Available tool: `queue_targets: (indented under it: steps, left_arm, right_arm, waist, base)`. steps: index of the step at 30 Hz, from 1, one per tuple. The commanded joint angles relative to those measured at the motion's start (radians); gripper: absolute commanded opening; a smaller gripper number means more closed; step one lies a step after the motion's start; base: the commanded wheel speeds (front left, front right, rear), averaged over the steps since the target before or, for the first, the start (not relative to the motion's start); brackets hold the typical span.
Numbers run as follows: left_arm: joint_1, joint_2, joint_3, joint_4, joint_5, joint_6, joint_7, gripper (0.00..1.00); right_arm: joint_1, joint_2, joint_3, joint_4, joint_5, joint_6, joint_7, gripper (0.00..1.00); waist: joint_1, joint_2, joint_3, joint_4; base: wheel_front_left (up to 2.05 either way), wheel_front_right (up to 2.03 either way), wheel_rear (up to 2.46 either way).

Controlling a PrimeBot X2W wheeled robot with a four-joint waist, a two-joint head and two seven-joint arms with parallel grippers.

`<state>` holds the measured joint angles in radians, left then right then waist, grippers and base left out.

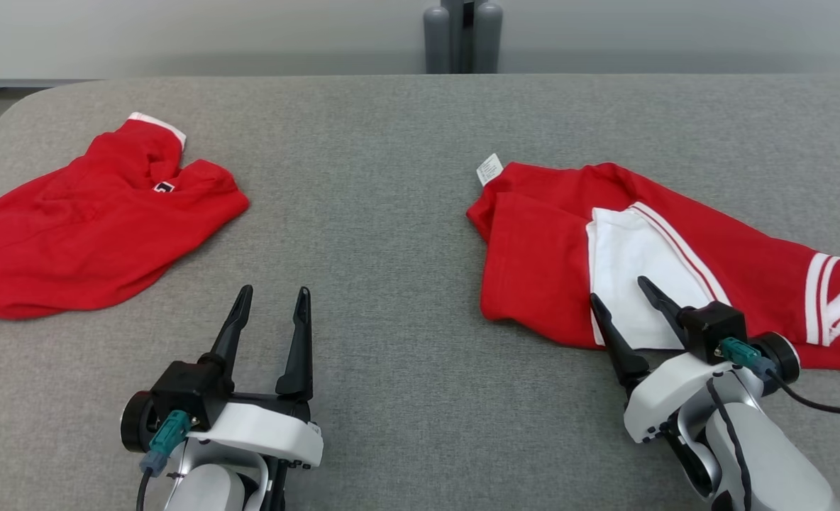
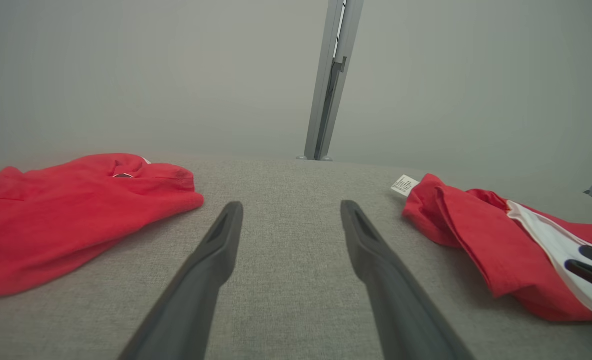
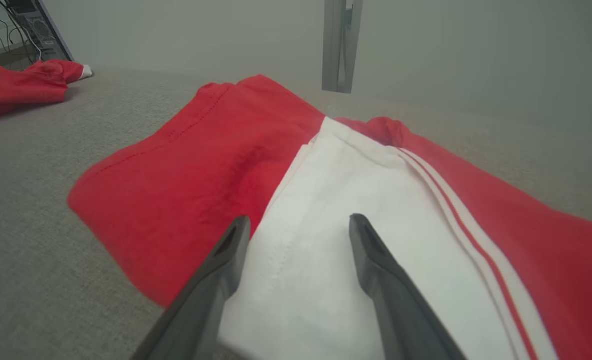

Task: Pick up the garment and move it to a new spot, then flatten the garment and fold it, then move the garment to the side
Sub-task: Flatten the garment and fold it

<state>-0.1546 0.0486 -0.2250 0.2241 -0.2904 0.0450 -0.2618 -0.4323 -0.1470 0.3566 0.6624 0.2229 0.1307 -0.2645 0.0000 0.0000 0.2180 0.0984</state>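
**A:** Where is the garment lying?

**B:** The garment [image 1: 533, 270] is lying bunched toward the right edge of the worktop [image 1: 391, 213]; it is showing a white panel [image 1: 633, 262] on top and a label [image 1: 489, 169] at its far corner; it is looking loosely doubled over, not flat.

**A:** And what are the fingers doing?

**B:** The right fingers [image 1: 611, 337] are hanging spread over the white panel at the garment's near edge, pinching nothing; I cannot tell whether they are touching the cloth. The left fingers [image 1: 299, 341] are also standing spread, pointing across bare worktop by the front edge, well apart from any cloth.

**A:** So how far along are we getting?

**B:** Barely started, I am judging; the pick-up is not yet made, so the move to a new spot, the flattening, the folding and the shift aside are all waiting.

**A:** And that second red garment [image 1: 94, 227]?

**B:** It is lying crumpled near the left edge; I cannot tell whether it is belonging to this job.
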Motion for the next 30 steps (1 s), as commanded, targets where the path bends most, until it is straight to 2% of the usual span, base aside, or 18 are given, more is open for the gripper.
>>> queue_targets:
  steps: [1, 6, 7, 8, 9, 10, 20, 30]
  left_arm:
    - [-0.017, 0.003, -0.002, 0.002, -0.001, 0.001, -0.003, 1.00]
    - [-0.017, 0.003, -0.004, 0.003, -0.002, 0.006, -0.003, 1.00]
    - [-0.018, 0.003, -0.004, 0.003, -0.003, 0.007, -0.003, 1.00]
    - [-0.019, 0.003, -0.004, 0.003, -0.004, 0.007, -0.003, 1.00]
    - [-0.021, 0.003, -0.005, 0.003, -0.005, 0.007, -0.003, 1.00]
    - [-0.022, 0.003, -0.006, 0.003, -0.006, 0.009, -0.003, 1.00]
    - [-0.003, 0.003, 0.006, 0.005, -0.008, 0.014, -0.003, 1.00]
    - [0.010, 0.003, 0.024, -0.001, -0.004, 0.010, -0.003, 1.00]
  right_arm:
    - [-0.017, -0.009, -0.009, 0.028, 0.006, 0.000, -0.001, 1.00]
    - [-0.037, -0.004, -0.017, 0.094, 0.012, 0.000, -0.001, 1.00]
    - [-0.041, -0.001, -0.018, 0.109, 0.013, 0.000, -0.001, 0.92]
    - [-0.046, 0.002, -0.020, 0.123, 0.016, 0.000, -0.001, 0.45]
    - [-0.051, 0.003, -0.020, 0.132, 0.016, 0.000, -0.001, 0.16]
    - [-0.057, 0.004, -0.022, 0.138, 0.016, 0.000, -0.001, 0.00]
    - [-0.050, 0.015, -0.034, 0.057, 0.025, 0.000, -0.001, 0.00]
    - [0.006, -0.015, 0.070, -0.085, 0.091, 0.000, -0.001, 0.00]
  waist:
    - [0.0000, 0.0000, 0.008, 0.020]
    - [0.0000, 0.0000, 0.006, 0.030]
    - [0.0000, 0.0000, 0.006, 0.031]
    - [0.0000, 0.0000, 0.006, 0.032]
    - [0.0000, 0.0000, 0.006, 0.032]
    - [0.0000, 0.0000, 0.006, 0.031]
    - [0.0000, 0.0000, -0.022, -0.025]
    - [0.0000, 0.0000, -0.070, -0.136]
  base:
    - [0.00, 0.00, 0.00]
    - [0.00, 0.00, 0.00]
    - [0.00, 0.00, 0.00]
    - [0.00, 0.00, 0.00]
    - [0.00, 0.00, 0.00]
    - [0.00, 0.00, 0.00]
    - [0.00, 0.00, 0.00]
    - [0.00, 0.00, 0.00]
